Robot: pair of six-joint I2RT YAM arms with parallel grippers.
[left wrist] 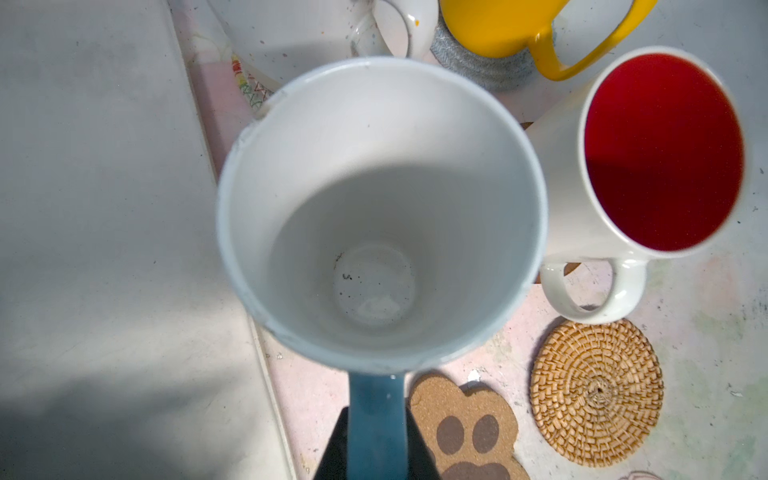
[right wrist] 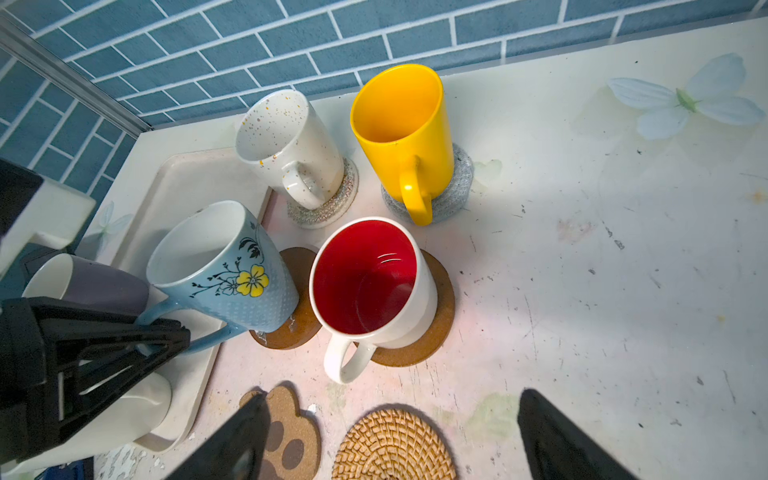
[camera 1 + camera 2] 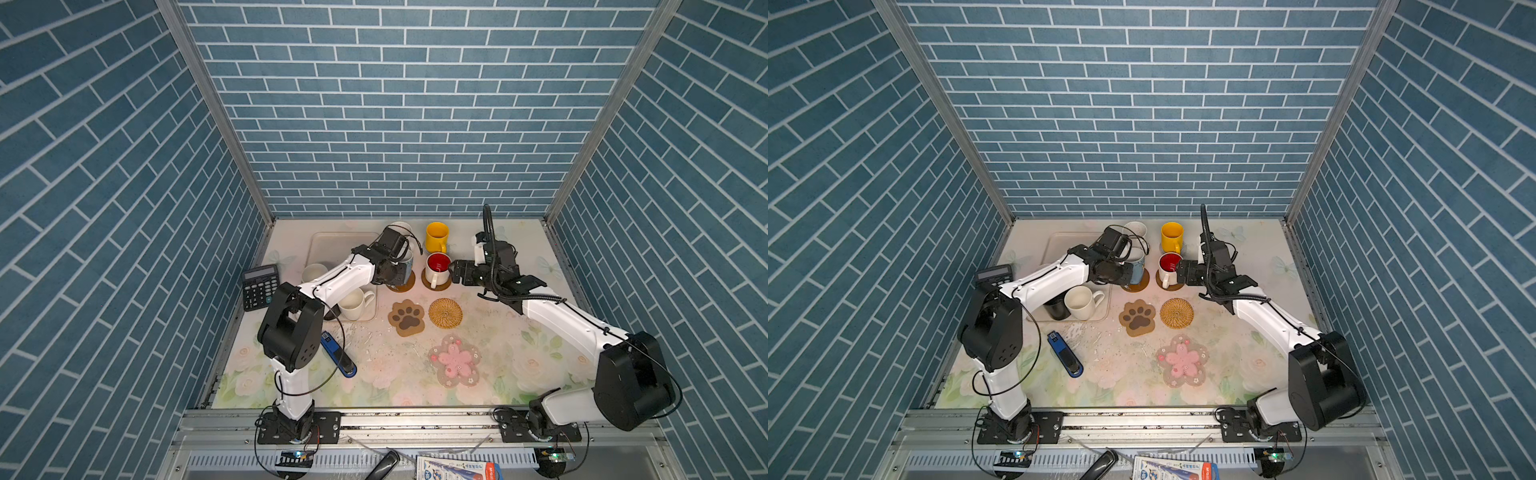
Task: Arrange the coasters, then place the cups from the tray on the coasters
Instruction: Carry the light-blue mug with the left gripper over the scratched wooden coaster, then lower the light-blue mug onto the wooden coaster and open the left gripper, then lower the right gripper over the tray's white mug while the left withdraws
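My left gripper (image 1: 376,436) is shut on the handle of the light blue cup (image 3: 408,262), which tilts over a brown disc coaster (image 2: 286,328) beside the tray (image 3: 332,245). My right gripper (image 2: 392,397) stands open and empty next to the white cup with red inside (image 3: 437,268), which sits on the other brown disc (image 3: 446,284). The yellow cup (image 3: 436,237) and speckled cup (image 3: 401,228) stand on woven coasters. Cream (image 3: 355,304), lavender (image 3: 314,272) and black (image 3: 1056,308) cups are in the tray. The paw (image 3: 407,318), rattan (image 3: 445,312) and pink flower (image 3: 455,360) coasters lie bare.
A black calculator (image 3: 259,286) lies left of the tray by the left wall. A blue stapler (image 3: 338,354) lies near the left arm's base. Tiled walls close in the back and both sides.
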